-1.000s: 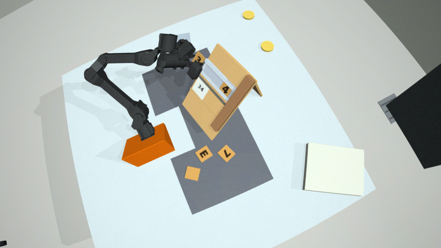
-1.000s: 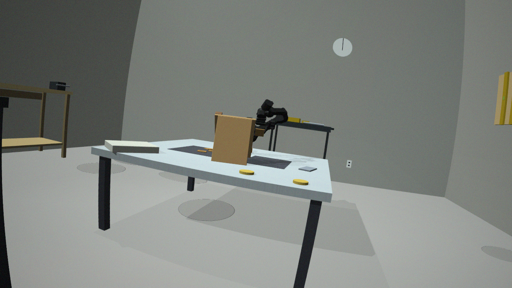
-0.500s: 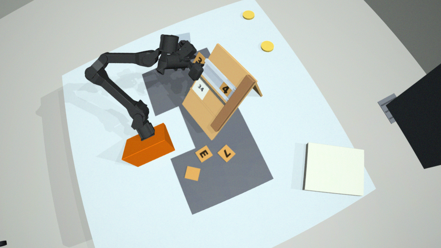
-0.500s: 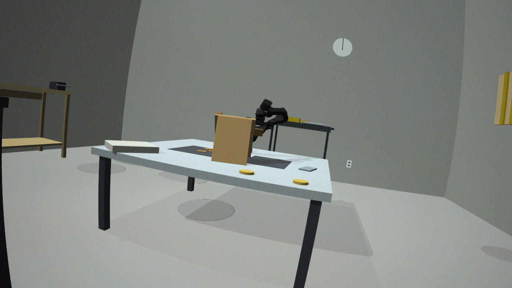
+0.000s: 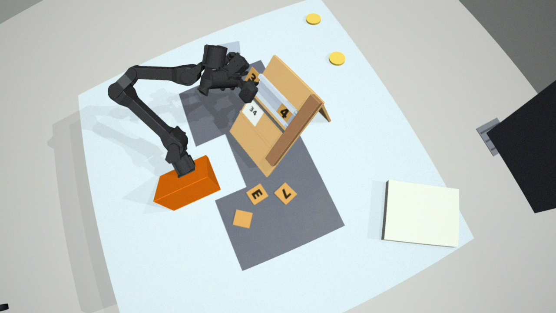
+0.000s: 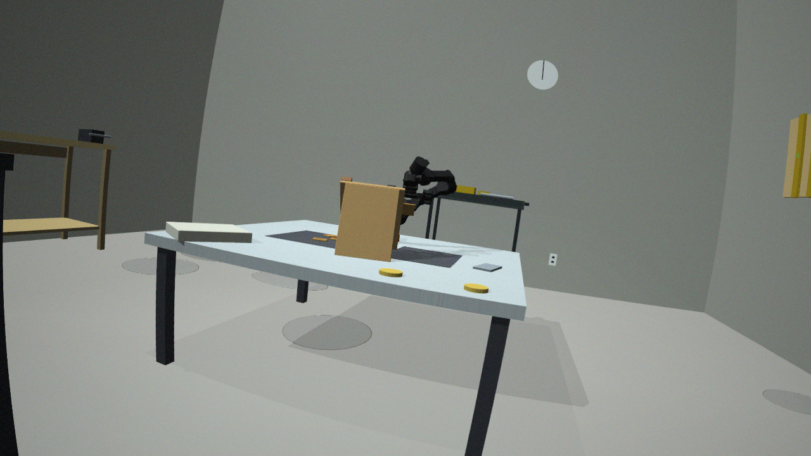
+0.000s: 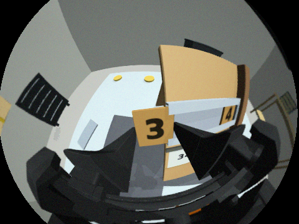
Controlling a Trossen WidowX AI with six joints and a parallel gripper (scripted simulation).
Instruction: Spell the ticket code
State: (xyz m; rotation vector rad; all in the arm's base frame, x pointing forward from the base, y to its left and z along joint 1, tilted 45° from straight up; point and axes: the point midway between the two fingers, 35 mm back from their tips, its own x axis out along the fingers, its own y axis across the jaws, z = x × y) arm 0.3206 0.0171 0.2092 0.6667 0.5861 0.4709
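Grey walls, a round wall clock, wooden shelf.

ticket: half hidden by finger | 3 tile: partly covered by gripper | rail: hidden behind board in exterior view

Top cam looks straight down, exterior sits low and far behind the board, wrist rides close; all share it.

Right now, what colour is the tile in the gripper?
Orange-tan with a black 3; clearest in the wrist view.
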